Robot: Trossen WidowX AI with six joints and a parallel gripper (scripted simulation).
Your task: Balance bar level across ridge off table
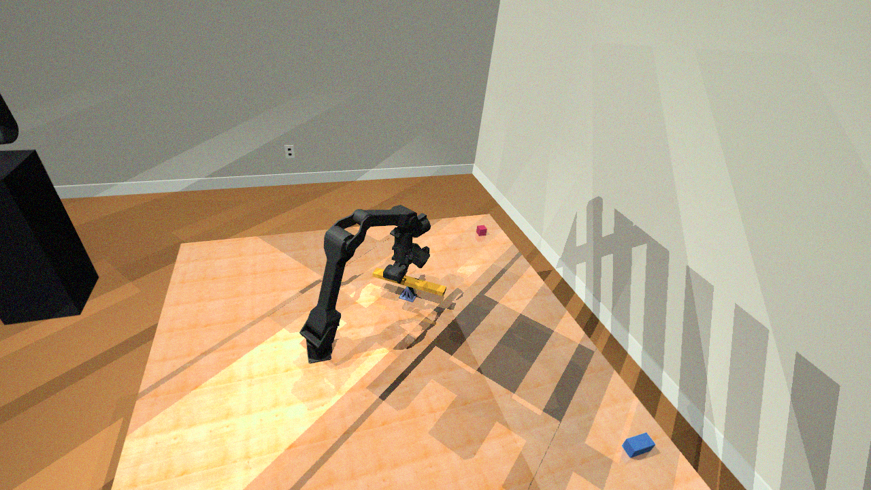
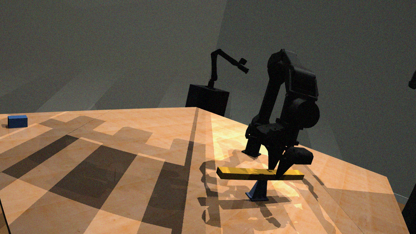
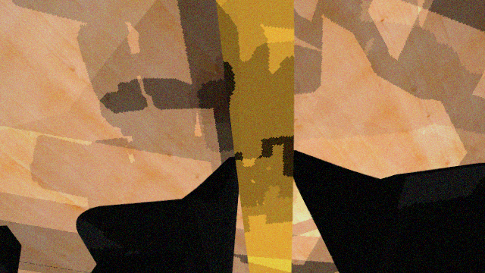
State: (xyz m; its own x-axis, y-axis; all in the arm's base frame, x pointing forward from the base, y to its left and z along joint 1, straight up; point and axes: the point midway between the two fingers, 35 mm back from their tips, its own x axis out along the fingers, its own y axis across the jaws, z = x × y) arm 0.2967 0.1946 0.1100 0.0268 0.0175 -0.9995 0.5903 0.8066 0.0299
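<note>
The yellow bar [image 1: 431, 286] [image 2: 232, 172] [image 3: 265, 114] lies across the top of the small dark blue ridge [image 1: 407, 295] [image 2: 258, 190], which stands under about its middle. The bar looks about level, with both ends off the table [image 1: 213, 426]. My gripper [image 1: 403, 280] [image 2: 274, 174] [image 3: 262, 160] points down and is shut on the bar, one finger against each long side, a little to the right of the ridge in the exterior view. The ridge is hidden beneath the bar in the wrist view. Whether the bar's underside touches the ridge's top is too small to tell.
A small red cube [image 1: 482, 230] lies near the table's far corner. A blue block [image 1: 638, 444] [image 2: 17, 121] lies near the right edge in the top view. A black pedestal [image 1: 42, 243] [image 2: 206, 98] stands off the table, with a second arm [image 2: 214, 66] on it.
</note>
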